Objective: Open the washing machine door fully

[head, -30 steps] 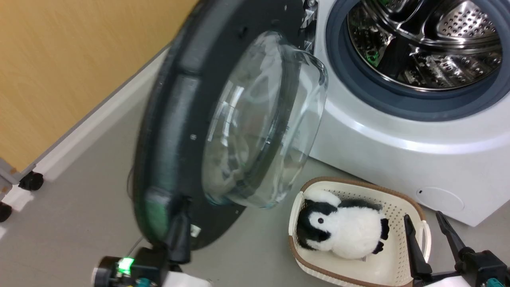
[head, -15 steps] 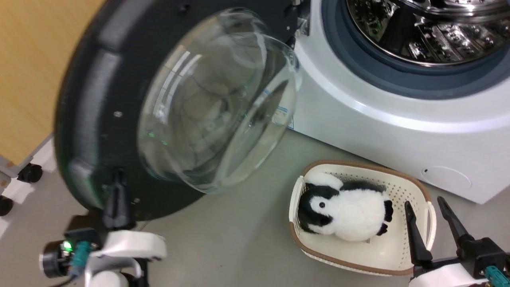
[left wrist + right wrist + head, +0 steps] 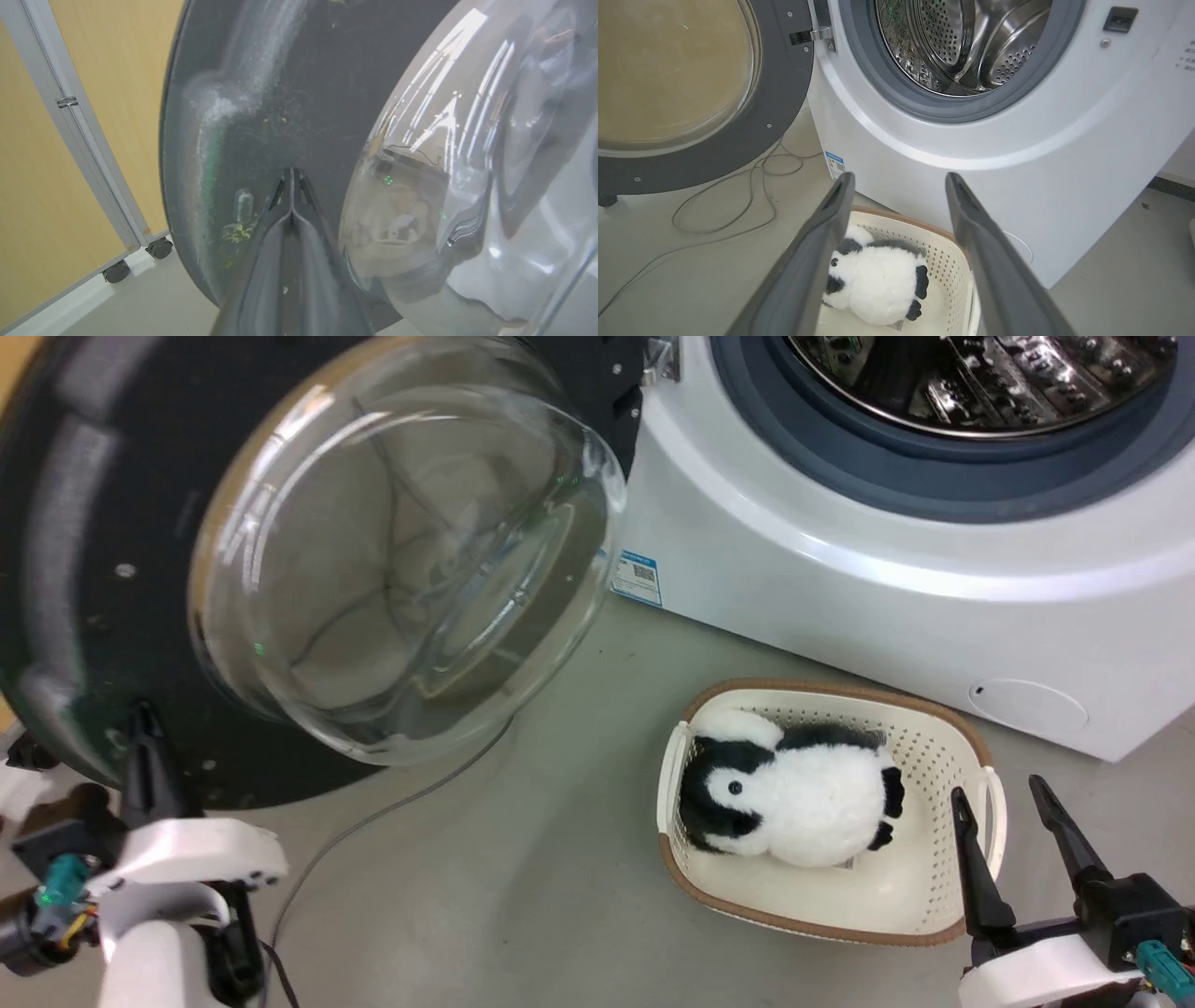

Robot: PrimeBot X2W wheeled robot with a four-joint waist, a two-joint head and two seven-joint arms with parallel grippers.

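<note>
Upper left of the head view: washing machine door (image 3: 154,457), hinged, probably stiff and weighty, glossy black ring around fragile glass bowl (image 3: 401,560), standing wide of washing machine (image 3: 840,579); best pushed at rim, where left gripper (image 3: 142,723), pressed together, rests; right gripper (image 3: 995,789) spread; blue label (image 3: 638,577) unreadable.

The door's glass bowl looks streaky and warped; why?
Head view: the glass bowl of the washing machine door bends what lies behind it; left wrist view: white glare streaks cross it; right wrist view: little glare, evenly tan.
</note>
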